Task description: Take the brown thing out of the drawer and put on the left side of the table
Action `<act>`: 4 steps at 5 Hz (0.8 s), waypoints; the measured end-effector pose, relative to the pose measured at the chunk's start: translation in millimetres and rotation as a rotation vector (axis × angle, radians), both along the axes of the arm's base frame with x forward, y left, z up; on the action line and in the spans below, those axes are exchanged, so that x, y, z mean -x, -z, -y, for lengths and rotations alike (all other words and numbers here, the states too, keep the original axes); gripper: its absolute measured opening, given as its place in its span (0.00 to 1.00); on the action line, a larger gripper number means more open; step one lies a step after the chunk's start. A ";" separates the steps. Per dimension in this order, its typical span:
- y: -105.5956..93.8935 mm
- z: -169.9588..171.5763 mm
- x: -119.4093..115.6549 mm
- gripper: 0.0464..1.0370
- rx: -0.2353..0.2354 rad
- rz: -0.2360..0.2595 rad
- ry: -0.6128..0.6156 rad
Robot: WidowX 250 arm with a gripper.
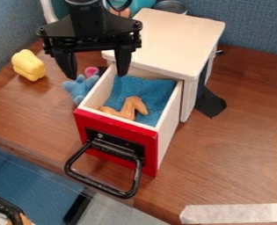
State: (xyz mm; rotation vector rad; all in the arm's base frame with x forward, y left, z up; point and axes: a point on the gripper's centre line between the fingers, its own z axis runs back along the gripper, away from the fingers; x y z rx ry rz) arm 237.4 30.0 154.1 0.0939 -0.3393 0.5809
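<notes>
Gripper (97, 75) hangs high over the back L of the open drawer (117, 139), fingers spread wide w/ nothing btwn them. Brown thing (130, 108) lies in the drawer nr the red front, on the blue cloth (157, 90). So from the gripper, it's down, toward the cam & a bit to view R: the next move prob. needs a shift fwd over the drawer front, then a drop. Its long axis runs approx. side to side across the drawer, w/ a bent hump at the R end. Fingers are spaced side to side too, i.e. roughly along that axis, so a straight drop may straddle it lengthwise; either turn the wrist or pinch just the R hump. Tight spot re: the front wall, I'd say; a finger could clip the rim or snag cloth.
</notes>
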 end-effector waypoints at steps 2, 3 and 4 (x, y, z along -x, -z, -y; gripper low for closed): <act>6.6 1.0 -5.0 0.96 -0.035 -0.006 0.063; 12.6 1.4 -9.7 0.96 -0.051 -0.022 0.124; 18.1 2.7 -16.0 0.96 -0.071 -0.043 0.225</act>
